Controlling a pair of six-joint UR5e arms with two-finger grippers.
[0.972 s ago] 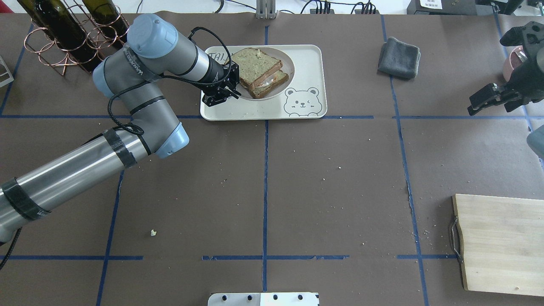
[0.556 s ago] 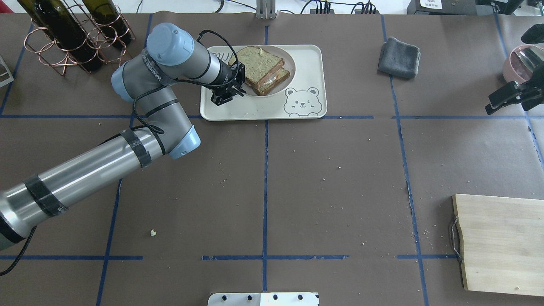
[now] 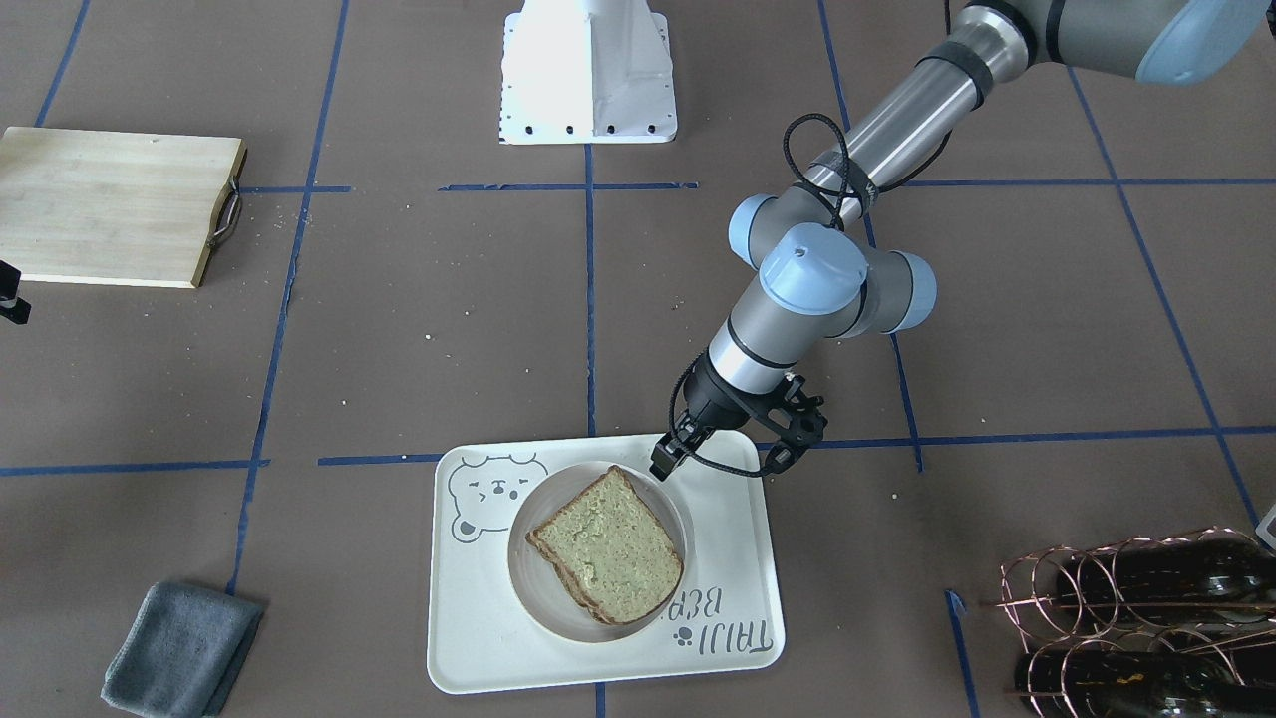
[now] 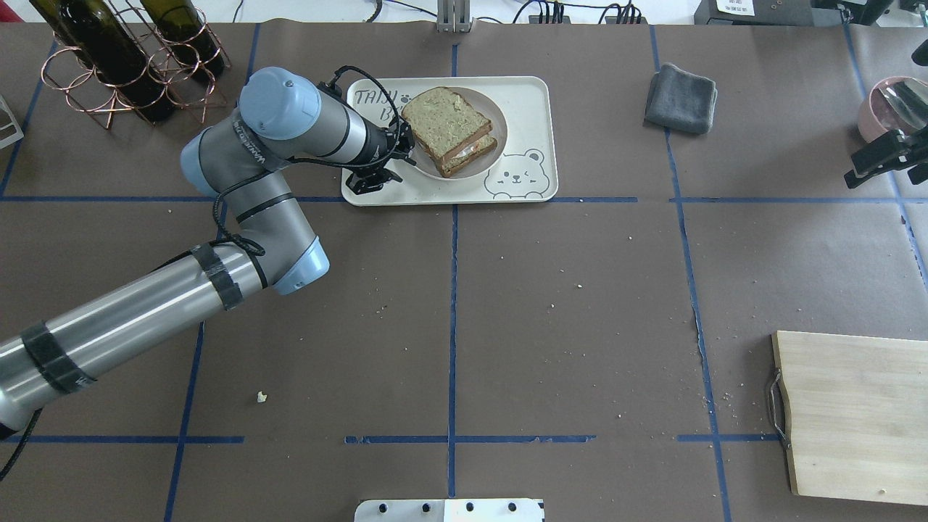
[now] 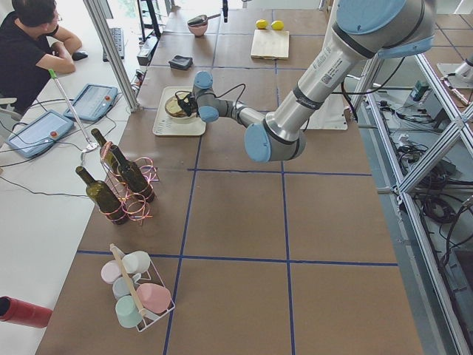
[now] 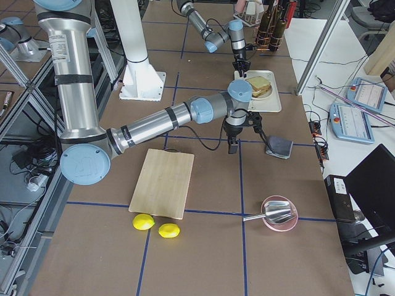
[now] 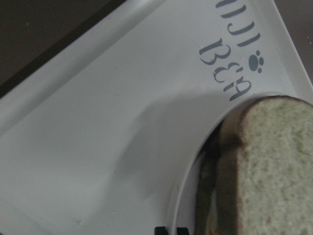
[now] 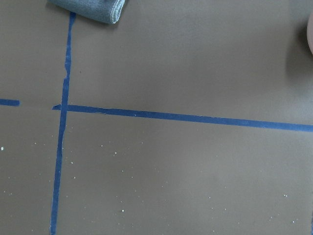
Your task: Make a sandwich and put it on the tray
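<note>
The sandwich point(image 4: 448, 129), two greenish-tan slices with egg showing between them, lies on a small round white plate point(image 4: 487, 161). The plate rests on the cream tray point(image 4: 435, 190) with the bear drawing, also seen in the front view point(image 3: 469, 638). My left gripper point(image 4: 397, 154) is at the plate's left rim. In the left wrist view its tips point(image 7: 169, 229) stand close together astride that rim, beside the sandwich point(image 7: 269, 166). My right gripper point(image 4: 870, 168) hangs over bare table at the far right, empty, with no fingers showing in its wrist view.
A copper rack of wine bottles point(image 4: 123, 65) stands left of the tray. A grey cloth point(image 4: 681, 98) lies to its right. A pink bowl with a metal scoop point(image 4: 888, 105) sits at the far right. A wooden cutting board point(image 4: 855, 413) lies near right, with two lemons point(image 6: 154, 226) beside it.
The plate with the sandwich has come down flat on the tray and shifted slightly toward the bear drawing. The left arm's elbow swung left. The right gripper moved right, toward the view's edge.
</note>
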